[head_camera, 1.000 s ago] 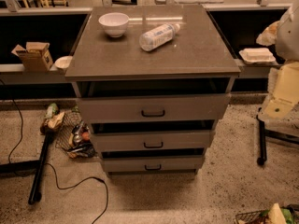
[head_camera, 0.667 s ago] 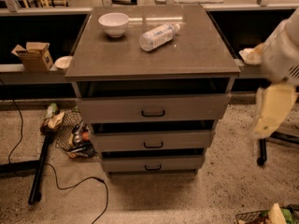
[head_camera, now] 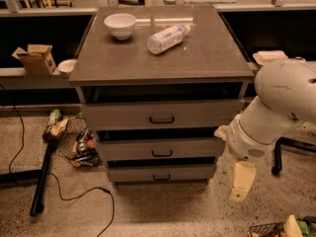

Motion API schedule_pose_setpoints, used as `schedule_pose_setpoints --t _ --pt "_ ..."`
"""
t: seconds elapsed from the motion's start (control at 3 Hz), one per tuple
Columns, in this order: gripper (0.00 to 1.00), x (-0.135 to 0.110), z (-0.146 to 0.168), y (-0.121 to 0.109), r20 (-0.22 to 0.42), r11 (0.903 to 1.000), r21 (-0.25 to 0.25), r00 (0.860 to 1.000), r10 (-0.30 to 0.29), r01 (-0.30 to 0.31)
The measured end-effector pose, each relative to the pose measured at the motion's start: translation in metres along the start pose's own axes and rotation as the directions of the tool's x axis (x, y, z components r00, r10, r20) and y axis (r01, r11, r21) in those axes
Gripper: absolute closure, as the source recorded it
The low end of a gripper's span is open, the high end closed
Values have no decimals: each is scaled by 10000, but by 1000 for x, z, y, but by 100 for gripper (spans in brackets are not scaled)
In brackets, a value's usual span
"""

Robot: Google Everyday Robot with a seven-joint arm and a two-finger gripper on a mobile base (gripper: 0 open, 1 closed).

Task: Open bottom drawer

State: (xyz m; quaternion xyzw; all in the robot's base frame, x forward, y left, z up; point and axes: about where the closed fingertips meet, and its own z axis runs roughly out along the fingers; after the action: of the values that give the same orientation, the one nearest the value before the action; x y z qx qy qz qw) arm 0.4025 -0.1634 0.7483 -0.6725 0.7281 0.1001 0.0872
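While the pincer [head_camera: 242,181] hangs low just right of the desk [head_camera: 212,58], fully open, the bottom drawer [head_camera: 161,173] sits lowest of three fronts, level with it, leftward, apart.

"What can't you make out from here?"

"Your tool [head_camera: 241,185] hangs at four o'clock from the table [head_camera: 113,58]. Its arm [head_camera: 281,102] runs off the right edge and covers the right end of the middle drawer [head_camera: 148,149]."

"And the bottom drawer [head_camera: 133,173]?"

"The gap above it is too dark for you to see into. The basket [head_camera: 266,229] at five o'clock is cropped."
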Motion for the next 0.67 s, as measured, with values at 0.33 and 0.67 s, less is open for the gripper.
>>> schedule_pose_setpoints --t 0.33,0.67 --pt "0 0 0 0 0 10000 8 10000 -2 2" --pt "0 9 31 -12 -66 9998 -183 9999 96 -97"
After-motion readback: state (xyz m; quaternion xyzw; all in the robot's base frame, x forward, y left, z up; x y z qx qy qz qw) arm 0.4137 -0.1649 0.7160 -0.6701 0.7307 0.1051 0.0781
